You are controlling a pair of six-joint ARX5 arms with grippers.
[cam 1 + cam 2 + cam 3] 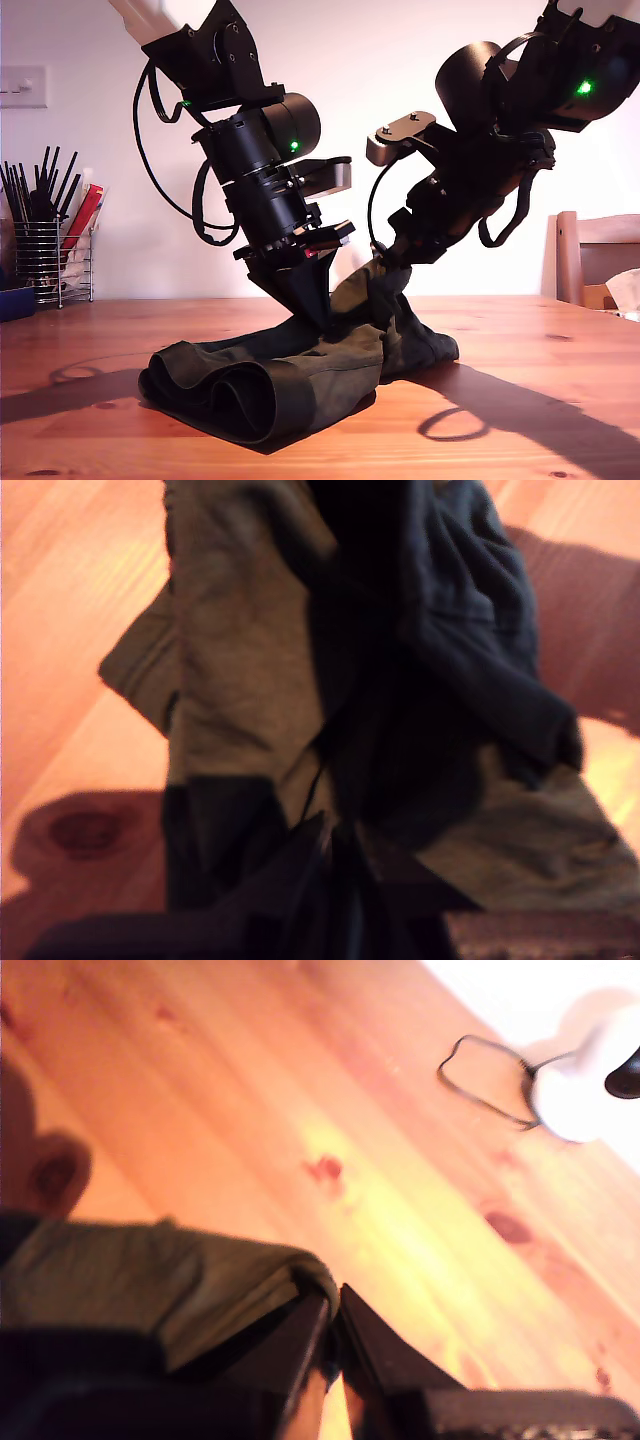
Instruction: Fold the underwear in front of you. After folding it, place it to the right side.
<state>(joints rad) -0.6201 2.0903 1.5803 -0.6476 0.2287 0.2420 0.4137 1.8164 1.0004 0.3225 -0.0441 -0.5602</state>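
The underwear (270, 380), a wrinkly, very dark olive cloth, lies bunched in thick folds on the wooden table (530, 400) in the middle of the exterior view. One part is pulled up toward the exterior view's right, where my first gripper (390, 262) is shut on it. In the first wrist view the cloth (250, 680) fills most of the picture beyond the dark gripper (335, 880). My second gripper (320, 318) points down onto the pile from the exterior view's left. Its fingers are shut (337, 1320), and a folded hem of the underwear (150, 1270) is pinched between them.
A wire rack of utensils (45, 250) and a blue item (15, 300) stand at the exterior view's far left. A wooden chair back (590, 255) is at its right. A small white round camera (580, 1090) with a cable loop (480, 1075) sits on the table beyond my second gripper.
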